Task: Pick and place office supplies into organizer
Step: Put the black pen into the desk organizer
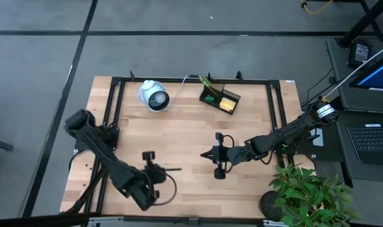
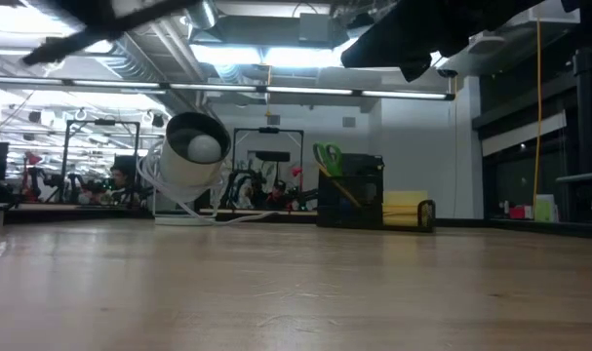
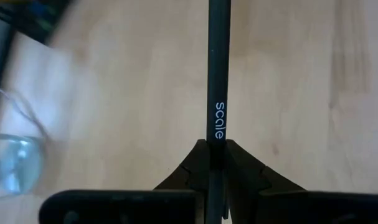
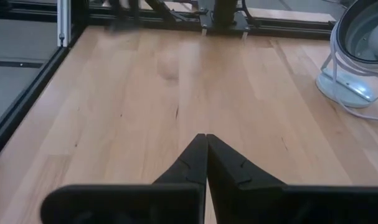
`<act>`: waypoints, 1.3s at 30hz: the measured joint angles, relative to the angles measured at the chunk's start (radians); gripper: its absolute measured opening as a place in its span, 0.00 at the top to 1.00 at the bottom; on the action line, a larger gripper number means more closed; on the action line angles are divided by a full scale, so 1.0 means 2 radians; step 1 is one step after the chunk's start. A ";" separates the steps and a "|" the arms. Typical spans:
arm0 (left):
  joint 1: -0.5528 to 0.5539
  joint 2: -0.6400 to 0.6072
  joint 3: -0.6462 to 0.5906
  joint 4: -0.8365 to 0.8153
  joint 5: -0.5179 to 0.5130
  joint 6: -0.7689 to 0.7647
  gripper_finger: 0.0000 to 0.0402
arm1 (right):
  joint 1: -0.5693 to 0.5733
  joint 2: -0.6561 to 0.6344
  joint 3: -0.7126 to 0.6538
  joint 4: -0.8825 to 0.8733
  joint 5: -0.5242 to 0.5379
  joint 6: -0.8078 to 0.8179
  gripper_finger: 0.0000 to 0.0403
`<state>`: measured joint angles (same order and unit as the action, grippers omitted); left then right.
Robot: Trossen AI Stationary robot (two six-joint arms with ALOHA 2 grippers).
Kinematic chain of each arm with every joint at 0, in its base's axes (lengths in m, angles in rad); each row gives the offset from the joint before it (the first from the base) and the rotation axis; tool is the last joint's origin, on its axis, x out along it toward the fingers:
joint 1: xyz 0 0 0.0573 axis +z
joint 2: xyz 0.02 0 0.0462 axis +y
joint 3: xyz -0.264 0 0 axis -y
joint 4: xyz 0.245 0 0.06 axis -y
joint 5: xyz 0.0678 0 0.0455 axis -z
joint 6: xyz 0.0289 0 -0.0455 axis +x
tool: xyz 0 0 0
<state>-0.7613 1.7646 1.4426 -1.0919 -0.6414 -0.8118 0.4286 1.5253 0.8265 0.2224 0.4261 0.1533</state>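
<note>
A black pen (image 3: 218, 68) printed with the word "scale" sticks out ahead of my left gripper (image 3: 217, 152), which is shut on it. In the high view that gripper (image 1: 161, 169) is near the table's front left. My right gripper (image 1: 206, 154) hangs shut over the table's middle with nothing in it (image 4: 205, 140). The black organizer (image 1: 219, 98) stands at the far edge. It holds green-handled scissors (image 2: 327, 156) upright and a yellow sticky-note pad (image 1: 227, 104). My left gripper pinches the black pen between its two fingers, just behind the printed word (image 3: 218, 144). The pen runs along the fingers, and most of its length sticks out past the fingertips. It is lifted clear of the table, its free end (image 1: 178, 168) pointing toward the table's right.
A white round device with a dark centre (image 1: 153, 96) and its cable sit at the far edge, left of the organizer. A black frame (image 1: 115, 101) runs around the table's far part. A potted plant (image 1: 308, 195) stands at the front right corner.
</note>
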 joint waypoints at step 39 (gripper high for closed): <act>0.215 -0.302 -0.498 0.806 0.183 0.453 0.95 | -0.064 0.135 0.037 0.367 -0.070 -0.120 0.56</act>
<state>-0.3322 1.1600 0.4475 0.5192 -0.2757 0.0944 0.3010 1.7960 0.8998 0.9565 0.2858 -0.0868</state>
